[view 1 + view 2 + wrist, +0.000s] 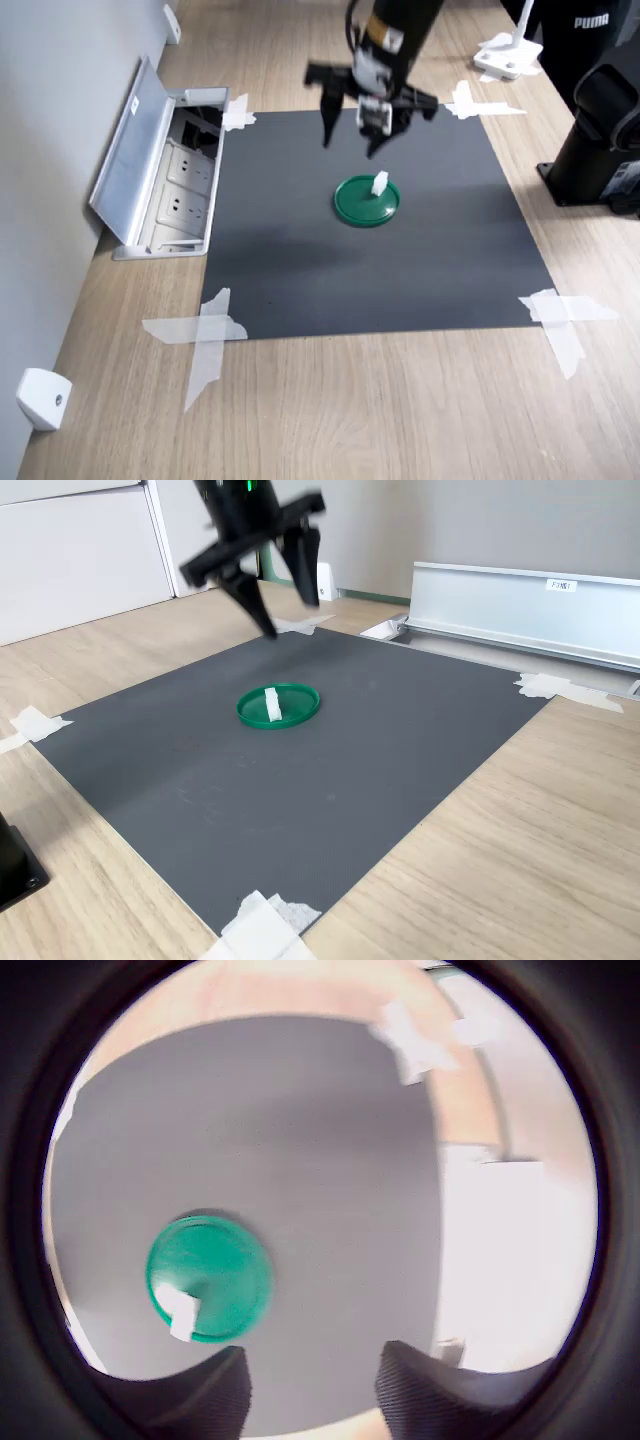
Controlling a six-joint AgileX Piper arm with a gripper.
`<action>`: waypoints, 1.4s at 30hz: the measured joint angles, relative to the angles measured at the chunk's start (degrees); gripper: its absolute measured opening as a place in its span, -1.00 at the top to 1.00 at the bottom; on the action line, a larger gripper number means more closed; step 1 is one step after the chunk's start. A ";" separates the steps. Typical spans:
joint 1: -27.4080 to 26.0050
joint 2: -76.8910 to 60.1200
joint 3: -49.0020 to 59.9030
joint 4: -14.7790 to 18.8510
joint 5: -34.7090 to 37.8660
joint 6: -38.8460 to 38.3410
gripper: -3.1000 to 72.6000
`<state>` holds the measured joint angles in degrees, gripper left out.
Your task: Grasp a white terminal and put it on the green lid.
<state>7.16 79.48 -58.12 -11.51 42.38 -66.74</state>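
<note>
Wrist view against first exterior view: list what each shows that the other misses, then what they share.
Only the wrist view: the undersides of the two fingertips, spread apart with nothing between them. Only the first exterior view: the whole gripper raised above the mat, the open socket box, and a white bracket. Both: the white terminal standing on the green lid, on the dark mat.

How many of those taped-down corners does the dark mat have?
4 in the first exterior view: tape at the far-left corner, the far-right corner, the near-left corner and the near-right corner of the mat.
</note>
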 joint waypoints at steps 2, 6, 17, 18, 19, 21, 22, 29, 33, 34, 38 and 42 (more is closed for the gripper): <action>0.00 -2.23 -1.61 1.31 0.01 0.96 -0.10; 0.00 -7.25 -3.16 4.55 -0.08 8.31 0.55; 0.00 -33.40 8.24 6.94 -12.22 43.80 0.93; 0.00 -36.32 10.62 6.94 -14.38 46.36 0.93; 0.00 -39.15 13.00 6.94 -16.14 48.82 0.93; -0.39 -44.56 16.97 7.11 -18.10 53.30 0.93; -1.31 -47.15 18.95 7.16 -18.57 55.31 0.93; -13.44 -61.67 28.68 8.89 -19.06 60.85 0.94; -17.47 -66.43 33.28 10.91 -19.18 60.90 0.94; -17.68 -67.20 34.45 11.51 -19.26 60.90 0.94; -17.75 -70.37 39.12 12.44 -21.99 62.38 0.94; -17.75 -75.31 44.53 12.50 -25.30 65.22 0.94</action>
<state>-10.59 4.16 -13.59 0.99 17.08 -1.52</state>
